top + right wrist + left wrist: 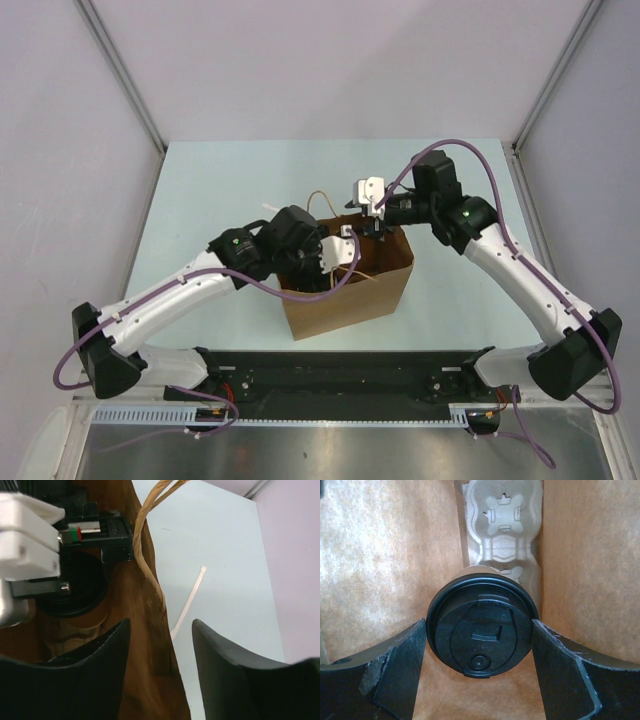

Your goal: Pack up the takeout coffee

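Observation:
The takeout coffee, a tan cup with a round black lid, stands inside the brown paper bag over the near hollow of the pulp carrier. My left gripper reaches down into the bag and its two fingers press the lid's left and right edges. In the top view the left gripper is inside the bag's mouth and hides the cup. My right gripper is open astride the bag's far wall, one finger inside and one outside. It shows at the bag's back rim.
The bag's twisted paper handle arches over the wall by my right gripper. A thin pale paper strip lies on the light table beyond the bag. The arms' black base rail runs along the near edge.

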Tool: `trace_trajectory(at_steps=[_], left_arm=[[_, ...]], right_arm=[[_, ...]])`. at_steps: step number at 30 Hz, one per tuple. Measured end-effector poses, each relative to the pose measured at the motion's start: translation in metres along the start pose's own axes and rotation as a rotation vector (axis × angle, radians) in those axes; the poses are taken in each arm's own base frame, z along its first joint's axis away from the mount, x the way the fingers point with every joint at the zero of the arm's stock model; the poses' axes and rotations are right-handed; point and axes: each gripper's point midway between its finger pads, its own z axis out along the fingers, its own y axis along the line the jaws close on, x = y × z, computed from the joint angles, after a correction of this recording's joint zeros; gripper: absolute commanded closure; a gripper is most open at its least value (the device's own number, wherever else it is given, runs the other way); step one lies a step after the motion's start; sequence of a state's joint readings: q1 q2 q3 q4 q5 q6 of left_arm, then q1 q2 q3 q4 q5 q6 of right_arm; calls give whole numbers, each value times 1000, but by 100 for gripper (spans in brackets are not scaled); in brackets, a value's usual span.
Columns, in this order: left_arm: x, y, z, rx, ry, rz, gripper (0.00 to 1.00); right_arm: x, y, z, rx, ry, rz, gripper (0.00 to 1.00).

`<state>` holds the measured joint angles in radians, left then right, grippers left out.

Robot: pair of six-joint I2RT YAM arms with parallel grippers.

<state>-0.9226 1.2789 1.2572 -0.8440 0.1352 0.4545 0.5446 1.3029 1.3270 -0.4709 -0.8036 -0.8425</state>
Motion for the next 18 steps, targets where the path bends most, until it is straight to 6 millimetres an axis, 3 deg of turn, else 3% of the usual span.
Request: trace_trajectory(at_steps=[2,3,4,10,18], left_arm=[[1,1,0,-8,2,0,94],[1,2,-1,-15,3,0,94],[2,3,-1,-25,5,0,94],[3,13,-10,-97,-7,3,94],[-1,29,-16,-200,-50,9,95]], right_arm=[[3,0,5,-17,9,-12,77],[4,0,6,-24,16,-6,95],[4,-1,6,-26,18,-6,100],[-8,-1,5,-5,14,20,100],[-42,-5,-9,106,-13,38,100]])
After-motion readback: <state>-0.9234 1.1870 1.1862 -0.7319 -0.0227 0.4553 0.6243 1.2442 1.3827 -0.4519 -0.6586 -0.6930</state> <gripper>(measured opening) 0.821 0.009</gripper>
